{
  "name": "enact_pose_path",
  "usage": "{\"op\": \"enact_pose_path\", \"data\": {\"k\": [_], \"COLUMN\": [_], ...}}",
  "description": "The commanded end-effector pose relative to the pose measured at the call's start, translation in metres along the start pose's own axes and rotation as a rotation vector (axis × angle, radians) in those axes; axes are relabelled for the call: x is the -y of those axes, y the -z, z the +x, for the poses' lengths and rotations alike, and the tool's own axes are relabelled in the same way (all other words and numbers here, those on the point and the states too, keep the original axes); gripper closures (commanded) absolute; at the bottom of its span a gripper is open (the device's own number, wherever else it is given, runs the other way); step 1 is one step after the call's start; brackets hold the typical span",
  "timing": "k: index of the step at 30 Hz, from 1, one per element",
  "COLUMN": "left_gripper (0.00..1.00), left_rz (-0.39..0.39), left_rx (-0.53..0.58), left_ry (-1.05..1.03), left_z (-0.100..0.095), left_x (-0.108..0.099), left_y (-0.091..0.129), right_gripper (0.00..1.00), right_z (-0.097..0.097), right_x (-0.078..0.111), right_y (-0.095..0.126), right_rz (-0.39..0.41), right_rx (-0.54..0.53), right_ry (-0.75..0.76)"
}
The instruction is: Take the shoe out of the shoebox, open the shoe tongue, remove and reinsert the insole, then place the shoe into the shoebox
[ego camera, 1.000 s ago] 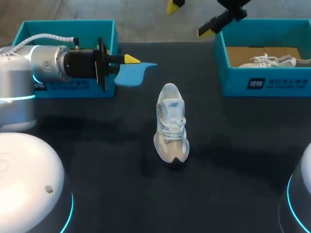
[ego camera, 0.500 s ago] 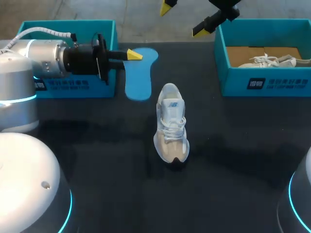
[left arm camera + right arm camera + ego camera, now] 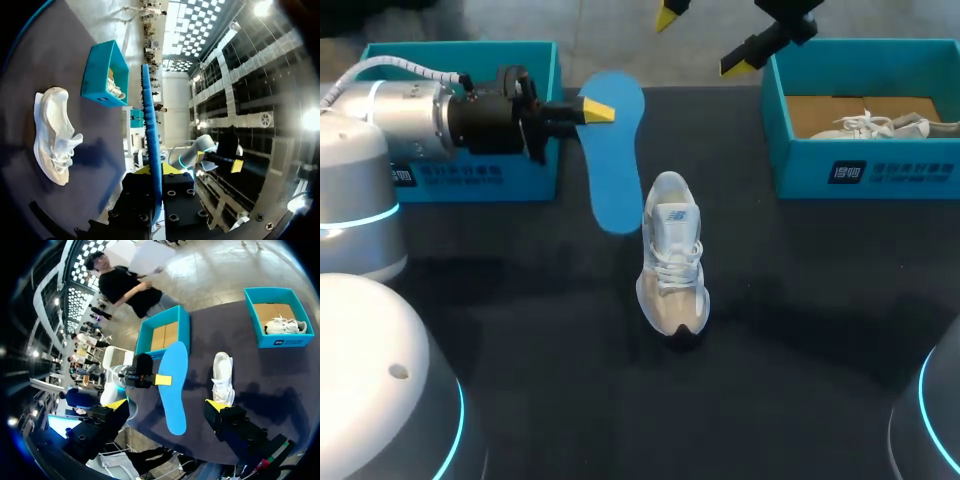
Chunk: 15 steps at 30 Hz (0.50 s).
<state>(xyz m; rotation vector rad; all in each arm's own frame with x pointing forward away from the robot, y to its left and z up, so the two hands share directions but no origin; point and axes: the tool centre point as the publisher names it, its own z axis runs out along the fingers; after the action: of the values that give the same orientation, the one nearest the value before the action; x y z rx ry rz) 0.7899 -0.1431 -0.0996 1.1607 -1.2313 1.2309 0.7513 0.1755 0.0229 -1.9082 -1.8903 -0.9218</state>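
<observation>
Left gripper (image 3: 596,112) clamps the blue insole (image 3: 617,180) aloft just beside the white shoe (image 3: 672,260), which stands on your table (image 3: 800,300) outside the empty shoebox (image 3: 460,48). Insole removal looks done; reinserting and boxing are left. Your right gripper (image 3: 705,38) hangs spread wide, empty.

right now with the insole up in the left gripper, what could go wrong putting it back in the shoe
The left gripper pinches the insole only by one side edge, so the long free part may flex and miss the shoe. The shoe stands loose on the table, and the right gripper is open and far off, so pushing may slide or tip it. Its laces look snug, leaving a narrow opening.
</observation>
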Motion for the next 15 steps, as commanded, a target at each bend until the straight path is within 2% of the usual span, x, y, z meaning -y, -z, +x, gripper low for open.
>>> {"op": "enact_pose_path", "data": {"k": [1,15], "left_gripper": [1.00,1.00], "left_rz": [0.019,0.068], "left_rx": [-0.012,-0.048], "left_ry": [-0.054,-0.322], "left_z": [0.0012,0.0059], "left_x": [-0.0017,-0.0064], "left_y": [-0.0019,0.0004], "right_gripper": [0.00,0.00], "right_z": [0.0010,0.0003], "right_x": [-0.0023,-0.0024], "right_y": [-0.0037,-0.0052], "right_rz": [0.005,-0.007], "right_rx": [0.003,-0.011], "right_ry": [-0.001,-0.005]}}
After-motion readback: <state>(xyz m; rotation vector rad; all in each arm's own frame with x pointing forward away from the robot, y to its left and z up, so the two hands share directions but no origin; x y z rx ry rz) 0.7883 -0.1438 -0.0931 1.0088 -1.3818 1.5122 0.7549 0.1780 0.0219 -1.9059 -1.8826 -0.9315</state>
